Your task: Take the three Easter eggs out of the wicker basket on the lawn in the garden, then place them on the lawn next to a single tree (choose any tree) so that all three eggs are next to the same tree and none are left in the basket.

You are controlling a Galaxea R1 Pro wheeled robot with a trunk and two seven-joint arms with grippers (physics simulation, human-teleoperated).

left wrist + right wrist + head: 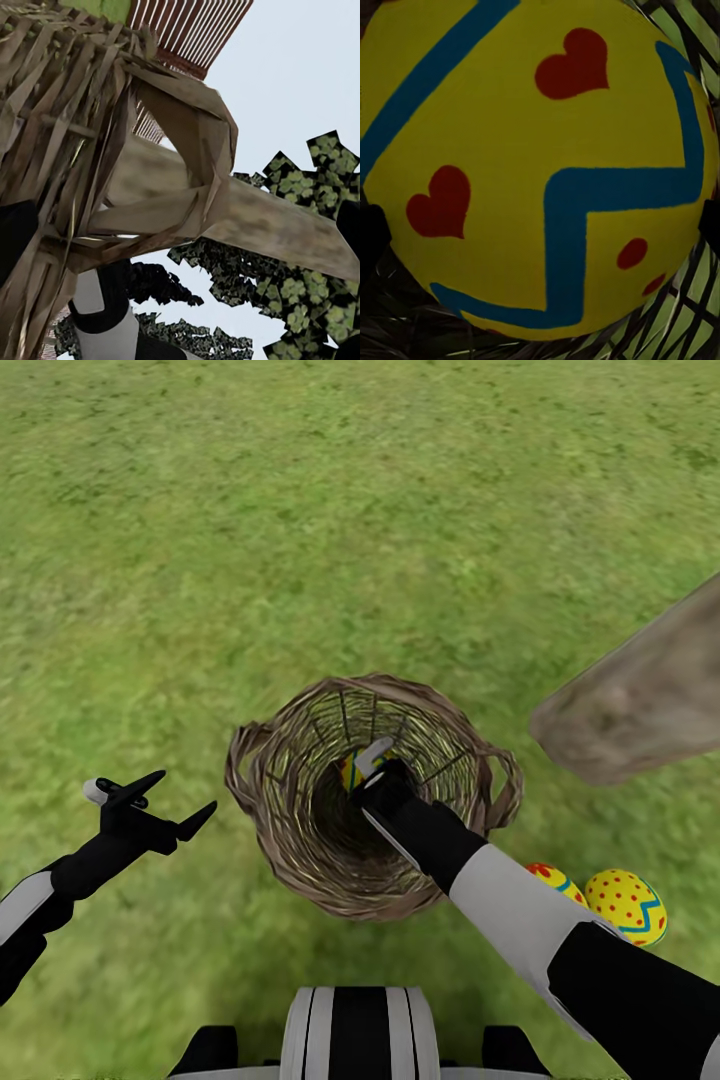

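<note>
The right tool (368,768) reaches down into the wicker basket (300,850), which stands on the lawn (360,510) just in front of the robot, and sits around the last egg (540,165) inside; in the right wrist view that egg, yellow with a blue zigzag and red hearts and dots, lies between dark finger edges at either side, so the tool looks pinched or nearly pinched on it, though firm contact cannot be confirmed. Two other eggs (625,905) lie on the grass beside the right forearm, near the base of the grey-brown tree (640,710), and touch or almost touch each other. To do this step well, the robot should probably close across the egg's widest part, lift straight up clear of the braided rim, and avoid dragging the light basket. The left tool (160,810) hangs spread apart and empty just left of the basket, close to a loop handle (187,150), and could steady it. The ground is flat mottled grass; the left wrist view catches a slatted fence (195,30), pale sky and dark foliage (300,300)
</note>
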